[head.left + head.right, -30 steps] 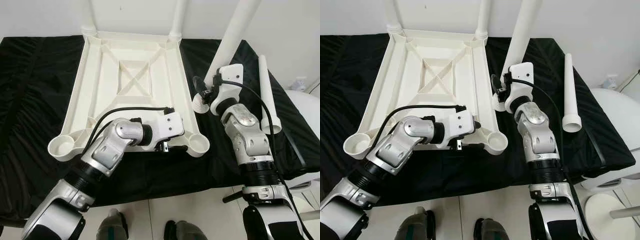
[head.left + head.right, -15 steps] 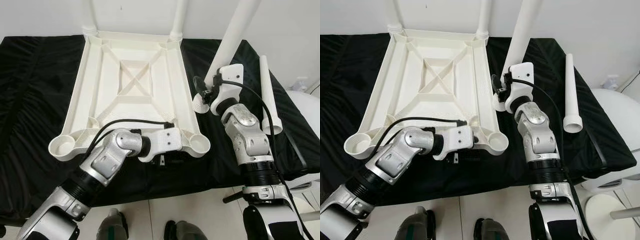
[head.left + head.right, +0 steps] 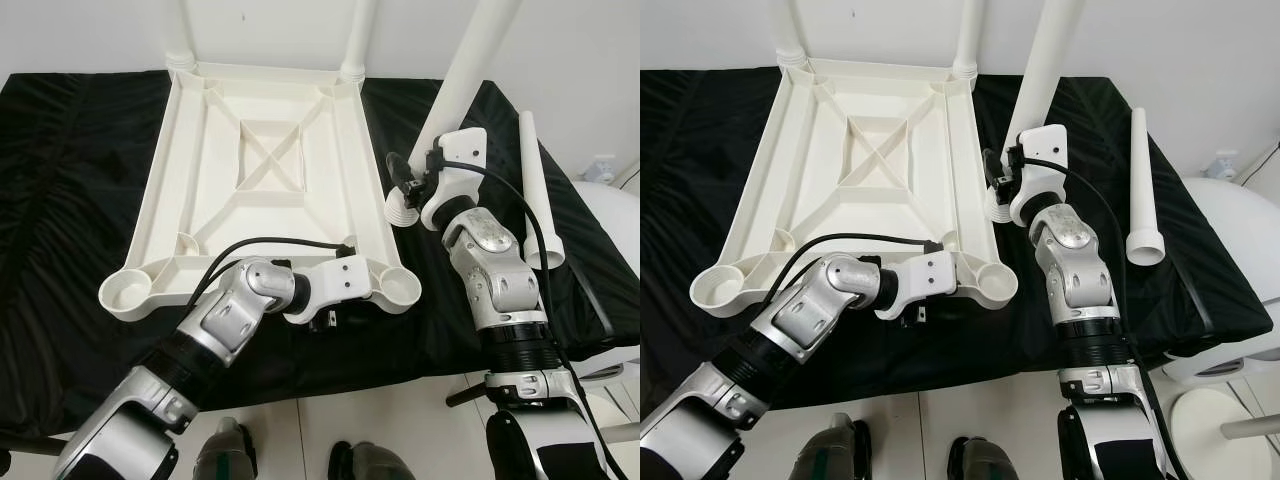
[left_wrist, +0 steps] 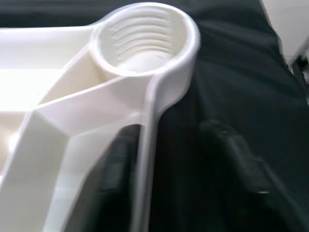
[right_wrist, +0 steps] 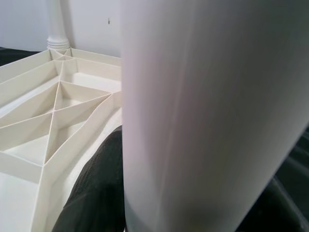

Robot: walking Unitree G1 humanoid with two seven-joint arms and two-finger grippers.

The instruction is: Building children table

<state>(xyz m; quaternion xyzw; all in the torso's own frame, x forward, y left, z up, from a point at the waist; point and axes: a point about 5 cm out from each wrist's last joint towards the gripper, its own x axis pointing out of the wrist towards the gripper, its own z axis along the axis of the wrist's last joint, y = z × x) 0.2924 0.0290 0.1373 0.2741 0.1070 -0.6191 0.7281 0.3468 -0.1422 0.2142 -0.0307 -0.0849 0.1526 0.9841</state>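
You have the white plastic tabletop (image 3: 265, 170) lying upside down on the black cloth (image 3: 70, 180), its ribbed underside and cross brace facing up. Two white legs (image 3: 356, 35) already stand in the far corner sockets, against the wall. The two near corners are bare: the near-left socket (image 3: 125, 293) and the near-right socket (image 3: 399, 288) both sit open.

Your left gripper (image 3: 923, 312) is low at the tabletop's near edge, just beside the near-right socket. In the left wrist view one black finger (image 4: 113, 169) lies inside the frame against the rim and the other sits outside on the cloth, so the fingers straddle the tabletop's edge wall; you cannot tell whether they actually pinch it. That view also shows the threaded inside of the near-right socket just beyond the fingers.

Your right gripper (image 3: 408, 188) is beside the tabletop's right edge, closed around a third leg (image 3: 462, 75) near its threaded lower end. The leg leans up and away toward the wall, its base resting on or just over the cloth, apart from the near-right socket.

A fourth leg (image 3: 533, 190) lies flat on the cloth to the right of your right arm, flared end nearest you.
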